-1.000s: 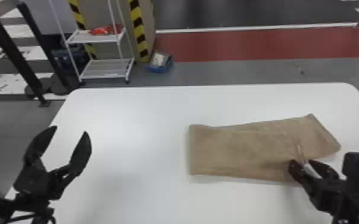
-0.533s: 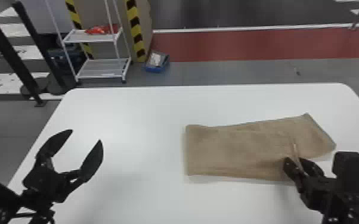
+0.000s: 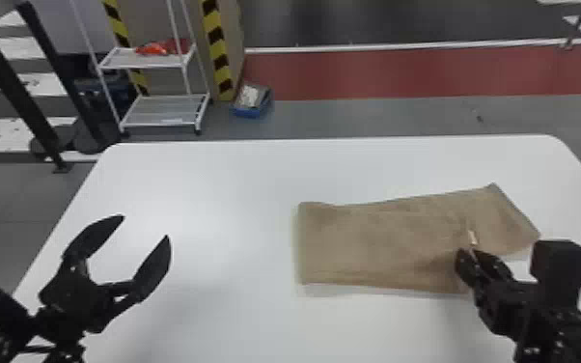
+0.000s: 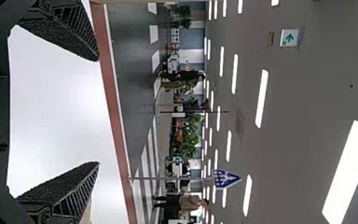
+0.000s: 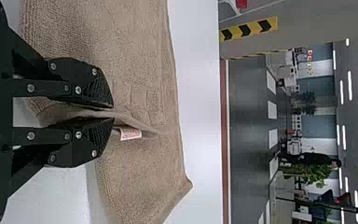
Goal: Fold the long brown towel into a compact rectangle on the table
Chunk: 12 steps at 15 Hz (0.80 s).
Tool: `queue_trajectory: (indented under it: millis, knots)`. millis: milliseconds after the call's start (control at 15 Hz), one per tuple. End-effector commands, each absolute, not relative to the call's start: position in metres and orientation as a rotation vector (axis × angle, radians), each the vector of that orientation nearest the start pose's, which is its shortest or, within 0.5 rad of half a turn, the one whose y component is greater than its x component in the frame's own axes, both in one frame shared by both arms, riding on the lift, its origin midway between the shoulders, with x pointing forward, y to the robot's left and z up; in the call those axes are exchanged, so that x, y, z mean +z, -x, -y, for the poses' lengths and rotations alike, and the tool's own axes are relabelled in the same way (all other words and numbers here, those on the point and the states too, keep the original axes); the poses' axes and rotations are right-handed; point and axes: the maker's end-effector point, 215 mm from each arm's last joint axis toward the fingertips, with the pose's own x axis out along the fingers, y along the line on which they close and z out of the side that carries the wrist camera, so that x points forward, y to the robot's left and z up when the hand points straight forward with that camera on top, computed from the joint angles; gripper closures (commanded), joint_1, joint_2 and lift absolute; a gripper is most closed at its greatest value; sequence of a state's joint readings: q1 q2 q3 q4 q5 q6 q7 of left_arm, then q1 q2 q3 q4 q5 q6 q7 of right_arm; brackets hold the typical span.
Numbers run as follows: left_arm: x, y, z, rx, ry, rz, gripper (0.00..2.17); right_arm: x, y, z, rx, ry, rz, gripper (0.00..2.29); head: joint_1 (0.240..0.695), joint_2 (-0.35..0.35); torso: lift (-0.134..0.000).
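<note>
Rough matt cloth towel [image 3: 376, 241], smooth-surf. tbl [image 3: 217, 193]

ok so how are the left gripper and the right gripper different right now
The left gripper has its jaws spread, while the right gripper has its jaws closed on the brown towel. The left gripper hangs over the white table, left of the towel; the right gripper is at the towel's near edge. Both are black.

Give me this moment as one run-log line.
right hand: shut on pinch of towel by its tag | left hand: open, empty, over table | towel: lying as long strip | compact rectangle: not yet
</note>
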<state>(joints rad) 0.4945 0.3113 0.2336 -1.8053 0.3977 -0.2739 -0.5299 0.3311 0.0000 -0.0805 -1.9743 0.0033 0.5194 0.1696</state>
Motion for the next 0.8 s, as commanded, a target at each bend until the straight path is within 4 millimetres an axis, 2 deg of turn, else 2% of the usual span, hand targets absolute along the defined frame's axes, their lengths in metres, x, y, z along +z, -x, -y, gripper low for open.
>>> queue_trajectory:
  millis: [0, 133, 600, 733]
  knots:
    - [-0.333, -0.423, -0.312, -0.381, -0.017, 0.076, 0.09, -0.451, -0.464, 0.246, 0.074, -0.03, -0.454, 0.72, 0.695, 0.092, -0.123]
    - [-0.333, -0.424, -0.313, -0.383, -0.021, 0.074, 0.09, -0.453, -0.462, 0.254, 0.06, -0.03, -0.463, 0.63, 0.695, 0.087, -0.123]
    - [-0.334, -0.425, -0.314, -0.386, -0.027, 0.071, 0.09, -0.465, -0.46, 0.267, 0.037, -0.019, -0.493, 0.65, 0.695, 0.064, -0.123]
    - [-0.336, -0.425, -0.313, -0.387, -0.025, 0.066, 0.09, -0.47, -0.461, 0.263, 0.051, -0.025, -0.496, 1.02, 0.695, 0.061, -0.123]
